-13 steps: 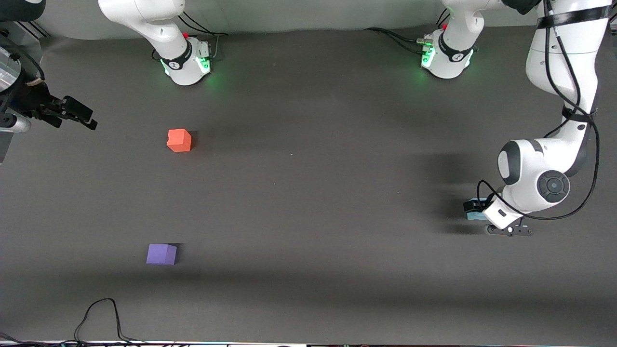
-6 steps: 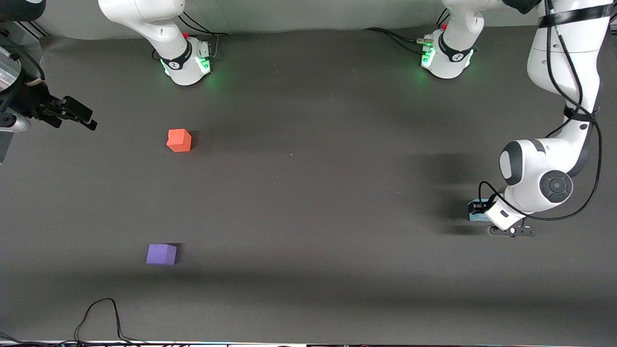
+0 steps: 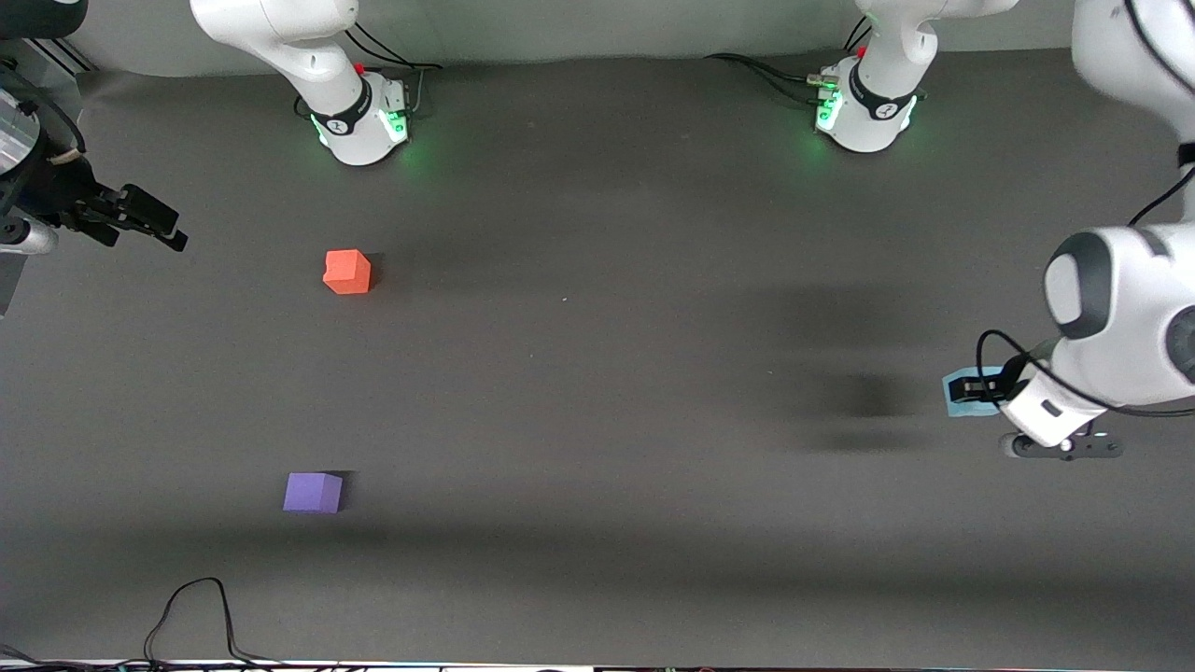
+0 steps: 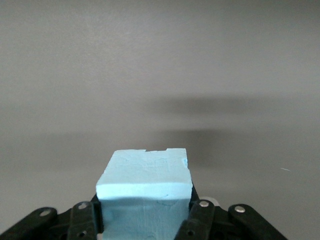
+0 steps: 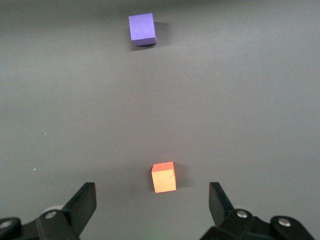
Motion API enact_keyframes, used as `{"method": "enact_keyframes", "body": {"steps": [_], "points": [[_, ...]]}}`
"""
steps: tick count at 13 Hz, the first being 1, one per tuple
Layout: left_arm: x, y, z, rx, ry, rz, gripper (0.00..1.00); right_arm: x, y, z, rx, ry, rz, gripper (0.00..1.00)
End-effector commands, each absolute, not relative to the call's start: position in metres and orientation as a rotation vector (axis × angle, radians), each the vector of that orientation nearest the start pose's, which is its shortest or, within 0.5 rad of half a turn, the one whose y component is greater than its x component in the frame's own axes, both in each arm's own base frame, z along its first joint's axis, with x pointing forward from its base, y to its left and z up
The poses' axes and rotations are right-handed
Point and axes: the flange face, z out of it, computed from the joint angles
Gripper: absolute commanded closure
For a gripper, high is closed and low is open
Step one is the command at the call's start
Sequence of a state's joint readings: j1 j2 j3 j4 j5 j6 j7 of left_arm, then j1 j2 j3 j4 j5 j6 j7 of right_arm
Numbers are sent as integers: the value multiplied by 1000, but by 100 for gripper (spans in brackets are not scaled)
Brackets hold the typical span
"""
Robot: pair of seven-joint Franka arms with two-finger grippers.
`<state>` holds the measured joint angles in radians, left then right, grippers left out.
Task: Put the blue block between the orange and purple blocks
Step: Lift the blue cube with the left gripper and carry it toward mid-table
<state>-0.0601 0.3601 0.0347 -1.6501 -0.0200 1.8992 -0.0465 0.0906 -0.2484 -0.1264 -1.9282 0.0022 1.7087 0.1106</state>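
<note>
I have the blue block (image 3: pixel 962 394) pinched in the left gripper (image 3: pixel 980 390), raised over the left arm's end of the table; carry and placement between orange block (image 3: pixel 346 272) and purple block (image 3: pixel 313 492) remain, while the right gripper (image 5: pixel 152 207) waits with jaws spread.

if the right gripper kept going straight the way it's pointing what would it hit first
Probably the orange block: in its wrist view it sits centred between the open right gripper's fingers, with the purple block farther along. Depth is unclear; it might meet bare table first.

Purple block (image 3: pixel 313 493) nearer than orange block (image 3: pixel 347 272)
</note>
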Motion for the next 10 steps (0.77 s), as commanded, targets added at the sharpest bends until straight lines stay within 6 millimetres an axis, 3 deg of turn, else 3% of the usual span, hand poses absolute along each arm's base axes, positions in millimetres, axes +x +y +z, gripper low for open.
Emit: {"method": "enact_keyframes", "body": {"steps": [1, 3, 5, 6, 8, 10], "points": [[646, -130, 425, -3137, -141, 178, 55, 477, -25, 595, -3099, 215, -73, 0], [631, -220, 436, -3147, -243, 135, 55, 477, -25, 590, -3099, 217, -71, 0], [605, -325, 430, -3143, -259, 112, 56, 477, -26, 590, -3099, 219, -76, 0], [589, -375, 421, -3137, -228, 104, 55, 477, -26, 590, -3099, 219, -76, 0], [558, -455, 398, -3109, -255, 71, 56, 478, -26, 589, -3098, 219, -83, 0], [512, -532, 352, -3088, -196, 45, 55, 478, -27, 583, -3099, 217, -73, 0]]}}
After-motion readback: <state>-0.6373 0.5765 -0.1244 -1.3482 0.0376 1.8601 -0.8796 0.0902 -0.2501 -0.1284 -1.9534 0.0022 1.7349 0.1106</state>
